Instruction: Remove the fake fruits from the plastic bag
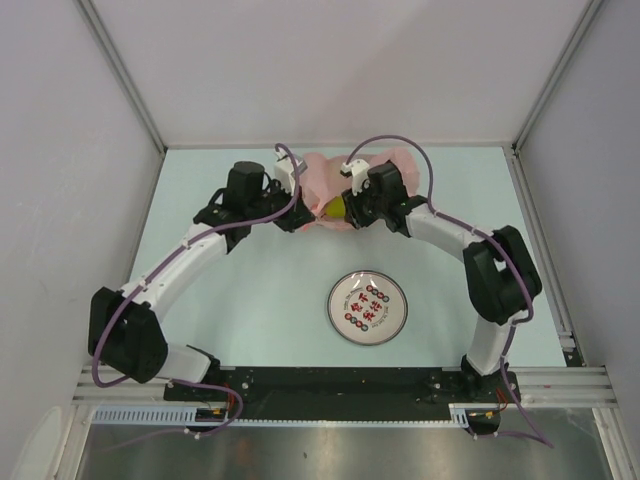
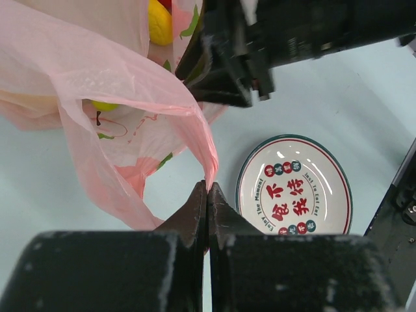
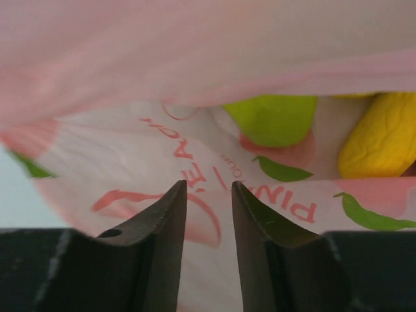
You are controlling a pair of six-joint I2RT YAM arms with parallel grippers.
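The pink plastic bag (image 1: pixel 325 175) lies at the far middle of the table between both grippers. My left gripper (image 1: pixel 300 216) is shut on a strip of the bag's edge (image 2: pixel 211 162) and holds it up. My right gripper (image 1: pixel 355 207) is open at the bag's mouth, its jaws (image 3: pixel 208 187) apart over the printed bag wall (image 3: pixel 195 156). Inside the bag show a green fruit (image 3: pixel 273 120) and a yellow fruit (image 3: pixel 380 136). The top view shows a yellow-green fruit (image 1: pixel 336 208) at the mouth. The left wrist view shows a yellow fruit (image 2: pixel 159 23) through the bag (image 2: pixel 78 84).
A round white plate with red lettering (image 1: pixel 367 307) lies near the table's middle, in front of the bag; it also shows in the left wrist view (image 2: pixel 258 188). The right arm (image 2: pixel 292 32) hangs close above the bag's mouth. White walls enclose the table.
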